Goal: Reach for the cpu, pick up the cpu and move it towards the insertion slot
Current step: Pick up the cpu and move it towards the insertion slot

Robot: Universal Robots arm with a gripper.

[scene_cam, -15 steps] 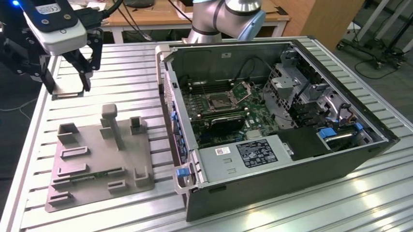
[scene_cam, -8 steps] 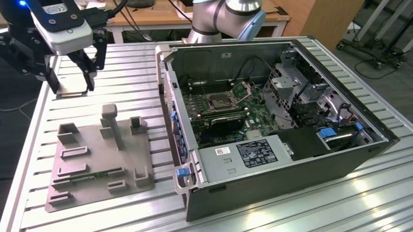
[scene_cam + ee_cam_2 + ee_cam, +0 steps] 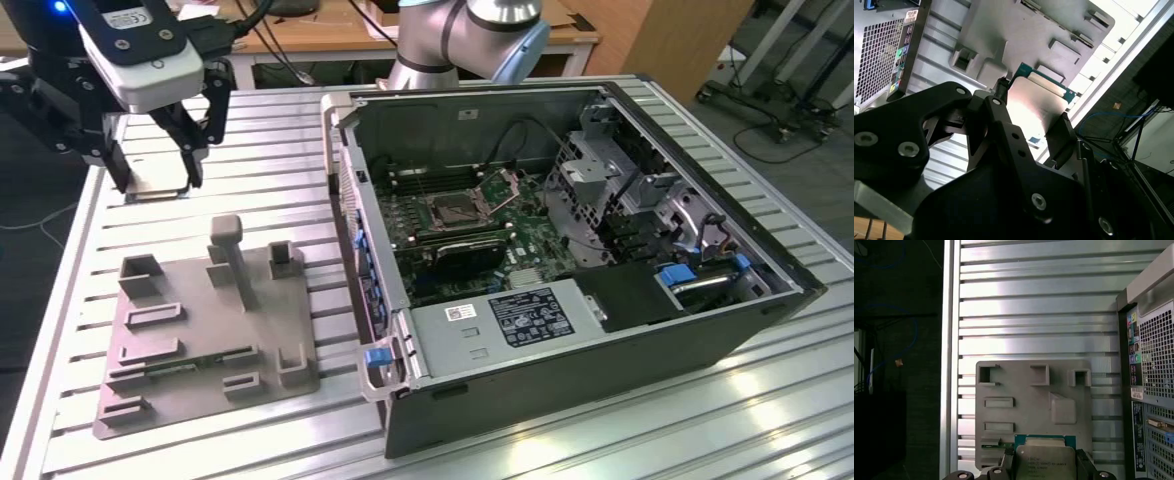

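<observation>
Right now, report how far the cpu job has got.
Done: the cpu is picked up, off the grey fixture. In hand: the jaws are shut on it above the table at the exterior view's left. Left: it has not reached the insertion slot in the open case.
</observation>
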